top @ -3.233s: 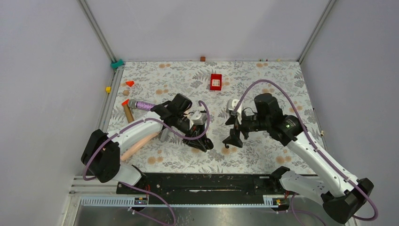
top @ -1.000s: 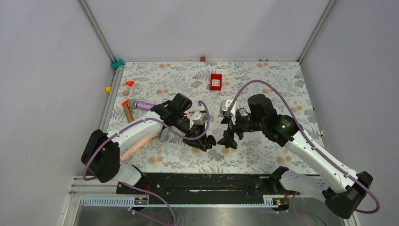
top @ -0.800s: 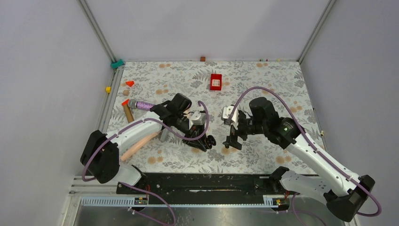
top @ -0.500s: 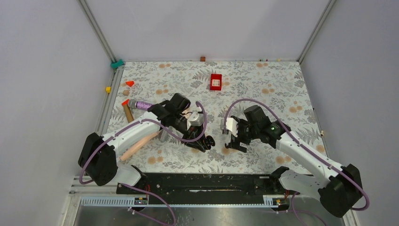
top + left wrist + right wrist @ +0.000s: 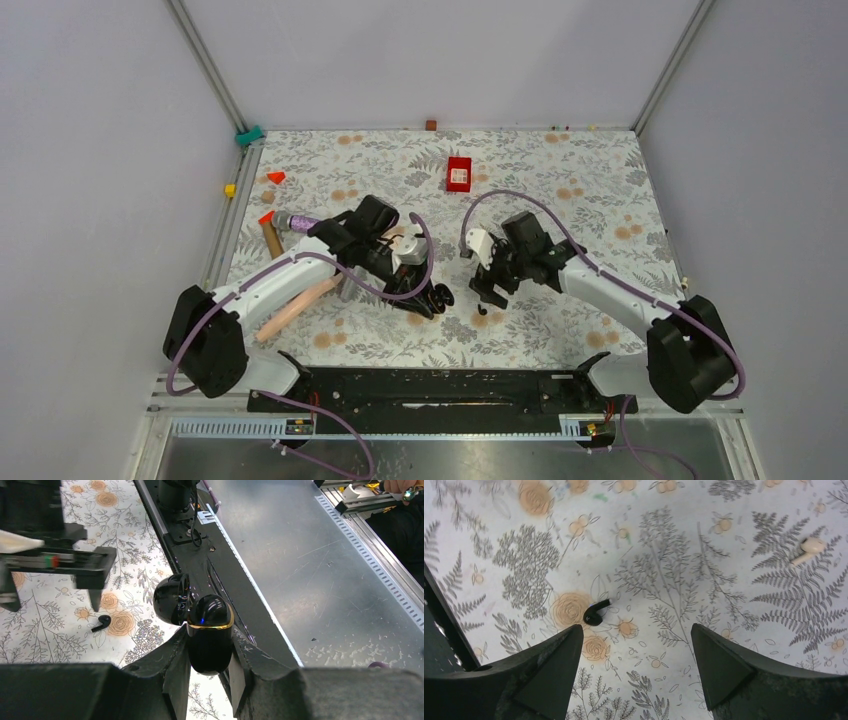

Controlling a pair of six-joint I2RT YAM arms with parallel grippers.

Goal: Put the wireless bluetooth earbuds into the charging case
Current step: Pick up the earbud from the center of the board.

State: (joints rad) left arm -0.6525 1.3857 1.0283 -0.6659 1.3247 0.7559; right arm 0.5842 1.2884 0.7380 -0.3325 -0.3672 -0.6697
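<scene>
- My left gripper (image 5: 207,652) is clamped on the charging case (image 5: 210,635), one finger pressed to each side of its glossy black body, just under the gold band.
- The case's lid (image 5: 171,599) is swung open and leans off to one side. I cannot see into the case from my wrist.
- My right gripper (image 5: 636,630) has its fingers spread wide with nothing between them, pointing down at the floral cloth (image 5: 600,170).
- One black earbud (image 5: 595,614) lies on the cloth under that hand, beside an orange rose. It shows close to one fingertip, and I cannot tell how high above it I hang.
- From overhead, this earbud sits between my two grippers, nearer the right one and apart from the case.
- A pale earbud (image 5: 806,547) lies on a fern print, well off to the other side of my right fingers.
- A red box (image 5: 459,173) sits toward the far edge, well apart from both hands.
</scene>
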